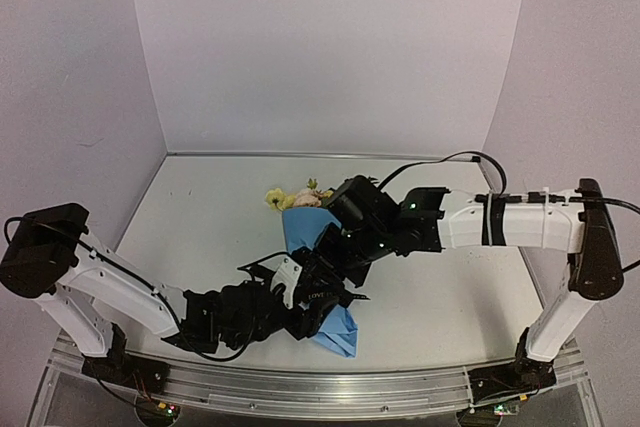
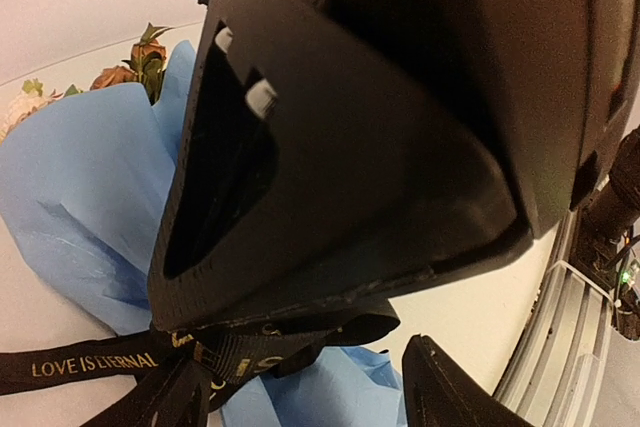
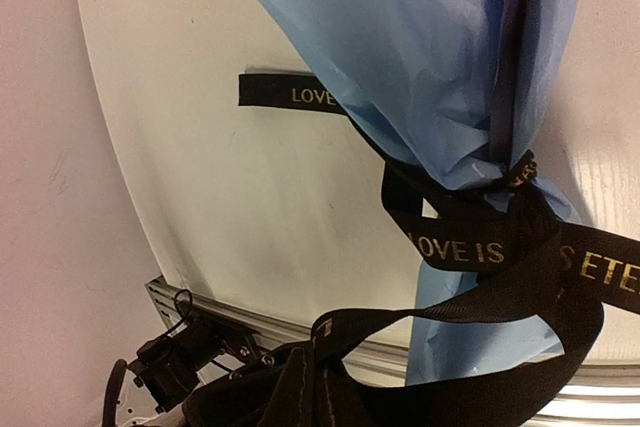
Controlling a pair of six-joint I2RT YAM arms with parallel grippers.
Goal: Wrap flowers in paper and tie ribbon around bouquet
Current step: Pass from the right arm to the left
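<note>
The bouquet (image 1: 303, 230) lies on the table, a light-blue paper (image 2: 90, 177) cone with the flowers (image 1: 295, 197) at its far end. Brown and cream blooms (image 2: 125, 72) show above the paper in the left wrist view. The black ribbon (image 3: 470, 247), lettered "LOVE IS ETERNAL", is wound round the cone's narrow waist, with one end (image 3: 280, 92) flat on the table. My right gripper (image 3: 325, 352) is shut on a loop of the ribbon beside the waist. My left gripper (image 2: 305, 372) stands open just below it, its fingers (image 2: 450, 387) astride ribbon and paper. The right gripper's body (image 2: 380, 127) fills most of the left wrist view.
The white table (image 3: 230, 207) ends in an aluminium rail (image 1: 300, 387) close to the cone's tip (image 1: 340, 335). Both arms cross over the middle of the bouquet. Pale walls close in the back and sides.
</note>
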